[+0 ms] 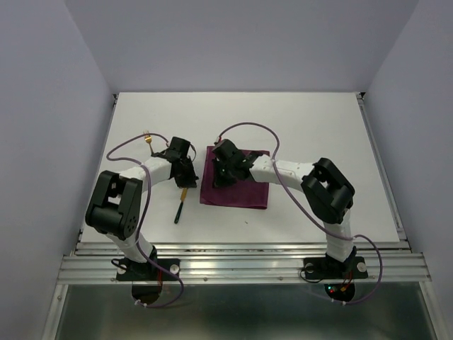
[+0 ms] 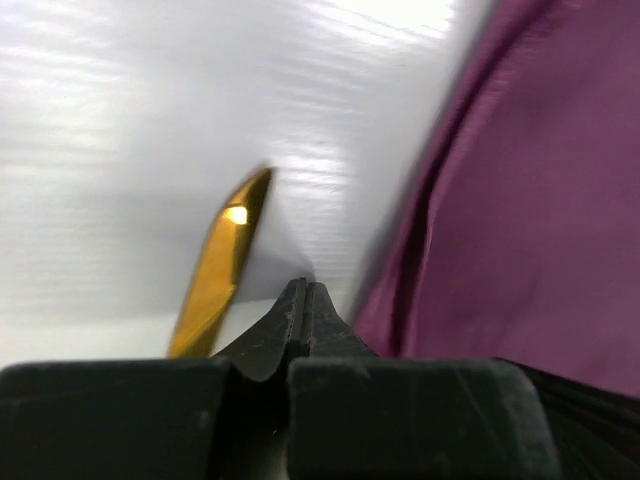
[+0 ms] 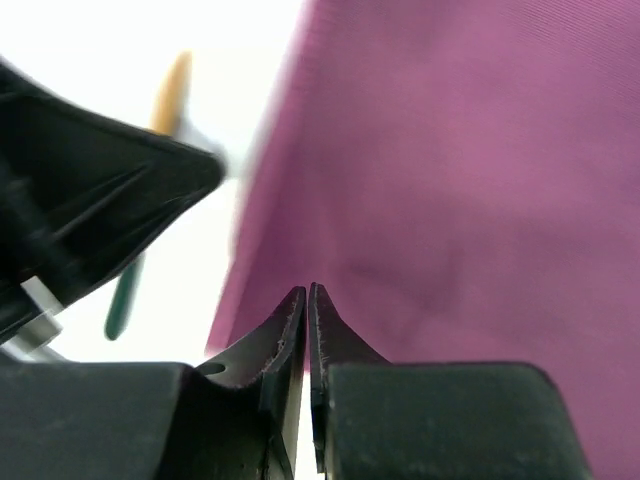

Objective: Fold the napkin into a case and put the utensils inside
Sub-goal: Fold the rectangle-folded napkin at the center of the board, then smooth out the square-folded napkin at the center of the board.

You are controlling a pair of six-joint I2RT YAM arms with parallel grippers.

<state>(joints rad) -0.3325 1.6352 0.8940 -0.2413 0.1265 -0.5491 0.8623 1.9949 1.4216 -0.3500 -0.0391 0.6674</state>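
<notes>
The plum-purple napkin (image 1: 237,190) lies flat in mid-table as a near-square patch with a layered left edge (image 2: 530,200). My right gripper (image 1: 225,168) is shut and empty, its tips (image 3: 307,292) low over the napkin's left part (image 3: 450,180). My left gripper (image 1: 185,171) is shut and empty (image 2: 305,290) just off the napkin's left edge. The knife (image 1: 180,209) lies beside it, black handle toward me; its gold blade (image 2: 220,270) is left of my fingertips. The fork's gold head (image 1: 147,138) shows at the far left; its handle is hidden by my left arm.
The white table (image 1: 318,127) ends in a metal rail (image 1: 241,265) at the near edge. Grey walls close in the left, right and back. My two wrists are close together over the napkin's left edge; the left gripper's black body (image 3: 90,190) fills the right wrist view's left side.
</notes>
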